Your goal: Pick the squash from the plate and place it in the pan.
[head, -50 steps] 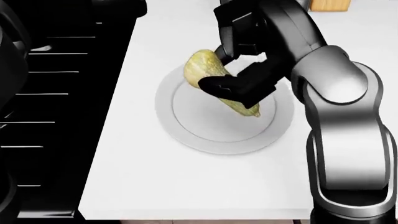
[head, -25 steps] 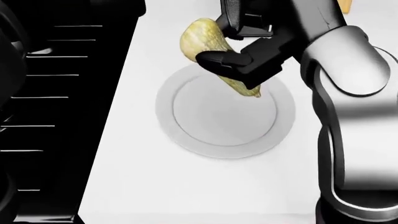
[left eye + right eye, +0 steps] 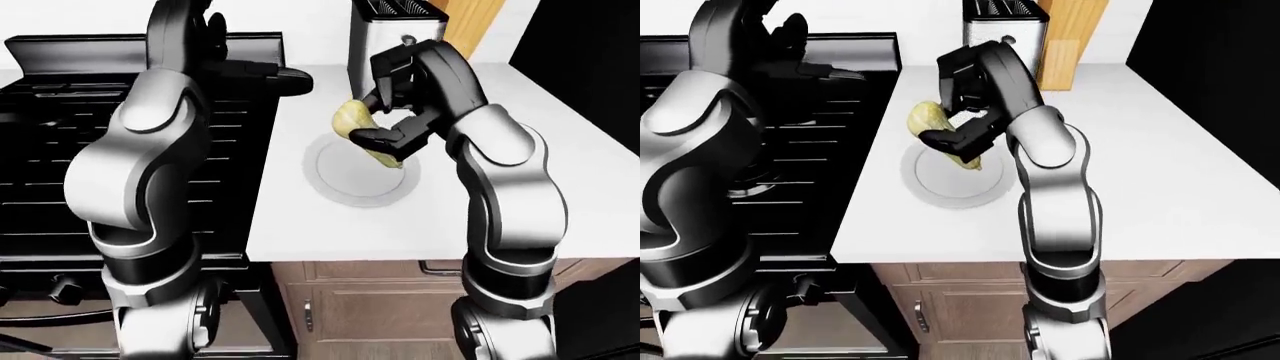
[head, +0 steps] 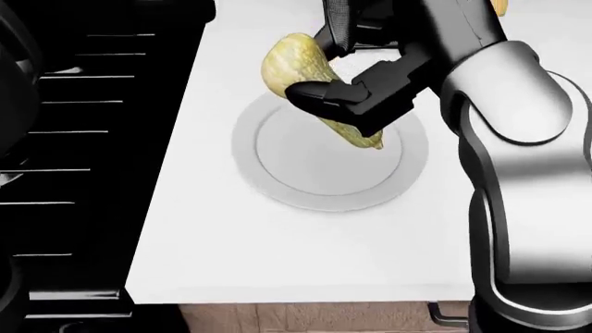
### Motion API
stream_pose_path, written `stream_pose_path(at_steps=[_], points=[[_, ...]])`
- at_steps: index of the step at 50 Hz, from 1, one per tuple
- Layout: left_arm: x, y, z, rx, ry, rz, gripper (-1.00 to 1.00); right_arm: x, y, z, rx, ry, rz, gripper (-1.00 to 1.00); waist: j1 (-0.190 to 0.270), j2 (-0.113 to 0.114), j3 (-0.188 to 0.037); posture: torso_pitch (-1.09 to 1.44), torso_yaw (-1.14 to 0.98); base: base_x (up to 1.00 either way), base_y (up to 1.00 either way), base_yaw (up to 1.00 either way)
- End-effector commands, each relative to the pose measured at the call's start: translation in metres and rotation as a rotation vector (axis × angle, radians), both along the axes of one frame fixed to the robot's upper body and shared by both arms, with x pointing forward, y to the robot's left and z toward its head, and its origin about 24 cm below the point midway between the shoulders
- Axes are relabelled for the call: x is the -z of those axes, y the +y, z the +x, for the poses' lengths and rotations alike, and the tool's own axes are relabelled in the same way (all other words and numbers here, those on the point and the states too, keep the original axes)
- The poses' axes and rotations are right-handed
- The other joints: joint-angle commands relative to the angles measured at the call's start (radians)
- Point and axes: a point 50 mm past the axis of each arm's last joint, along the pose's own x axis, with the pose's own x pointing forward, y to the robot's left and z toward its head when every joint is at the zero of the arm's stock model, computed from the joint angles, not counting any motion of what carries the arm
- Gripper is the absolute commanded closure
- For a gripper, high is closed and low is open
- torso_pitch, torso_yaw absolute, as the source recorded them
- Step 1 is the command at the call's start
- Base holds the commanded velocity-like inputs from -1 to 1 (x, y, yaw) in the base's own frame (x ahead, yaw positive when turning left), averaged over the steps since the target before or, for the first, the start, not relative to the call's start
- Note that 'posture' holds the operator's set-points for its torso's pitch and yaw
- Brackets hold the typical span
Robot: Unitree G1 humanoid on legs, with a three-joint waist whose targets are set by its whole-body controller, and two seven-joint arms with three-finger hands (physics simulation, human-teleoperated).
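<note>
Fingers [image 4: 319, 91] clasping one squash [image 4: 294, 69], over one plate [image 4: 277, 187]

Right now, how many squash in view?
1. The squash is held in the right robot hand, above the empty plate on the white counter. No others visible.

Pale yellow-green mottled squash [image 4: 294, 73]; light grey plate [image 4: 277, 187] on a white counter [image 4: 277, 257]; black stove [image 3: 40, 180]; black-fingered right hand [image 4: 347, 76].

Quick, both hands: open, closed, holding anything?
Right hand: closed on the yellow-green elongated squash, lifted above the round white plate.
Left hand: raised over the stove, fingers unclear; cannot be told.
</note>
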Motion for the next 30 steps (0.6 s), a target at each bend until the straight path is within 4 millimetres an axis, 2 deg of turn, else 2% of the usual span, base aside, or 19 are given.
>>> stream_pose_path(at_steps=[1,12,13,15,17,21,25,27,28,30], points=[[-0.0167,-0.0005,-0.0073,0.005,-0.091,-0.005,-1.0,-0.0271,-0.0034,-0.0115,0.017,-0.159,0.019,1.0,-0.001,-0.001,-0.026,0.0,0.0,0.0,0.0,0.0],[-0.0159,-0.001,-0.0071,0.005,-0.09,-0.004,-1.0,-0.0274,-0.0036,-0.0115,0.02,-0.16,0.016,1.0,-0.002,-0.003,-0.026,0.0,0.0,0.0,0.0,0.0],[-0.0158,-0.0009,-0.0068,0.005,-0.089,-0.004,-1.0,-0.0273,-0.0033,-0.0117,0.018,-0.158,0.015,1.0,-0.003,0.001,-0.049,0.0,0.0,-0.05,0.0,0.0],[-0.0164,-0.001,-0.0074,0.005,-0.091,-0.004,-1.0,-0.027,-0.0028,-0.0116,0.016,-0.157,0.014,1.0,-0.001,0.004,-0.059,0.0,0.0,-0.21,0.0,0.0],[-0.0164,-0.0008,-0.0073,0.005,-0.091,-0.004,-1.0,-0.0273,-0.0031,-0.0117,0.016,-0.157,0.015,1.0,0.0,0.004,-0.08,0.0,0.0,-0.5,0.0,0.0],[-0.0162,-0.001,-0.0073,0.005,-0.091,-0.004,-1.0,-0.0279,-0.003,-0.0121,0.016,-0.158,0.017,1.0,-0.004,0.01,-0.073,0.0,0.0,-0.62,0.0,0.0],[-0.0164,-0.001,-0.0075,0.004,-0.091,-0.005,-1.0,-0.0286,-0.0032,-0.0126,0.016,-0.159,0.018,1.0,-0.008,-0.008,-0.071,0.0,0.0,-0.64,0.0,0.0],[-0.016,-0.001,-0.0075,0.003,-0.09,-0.004,-1.0,-0.0283,-0.0035,-0.0124,0.017,-0.159,0.018,1.0,-0.004,-0.034,-0.059,0.0,0.0,-0.64,0.0,0.0],[-0.0163,-0.0009,-0.0079,0.003,-0.091,-0.005,-1.0,-0.0285,-0.0034,-0.0128,0.017,-0.159,0.019,1.0,-0.008,-0.045,-0.068,0.0,0.0,-0.64,0.0,0.0],[-0.0164,-0.0009,-0.0081,0.003,-0.091,-0.005,-1.0,-0.0281,-0.0034,-0.0129,0.016,-0.159,0.018,1.0,-0.001,-0.046,-0.071,0.0,0.0,-0.64,0.0,0.0]])
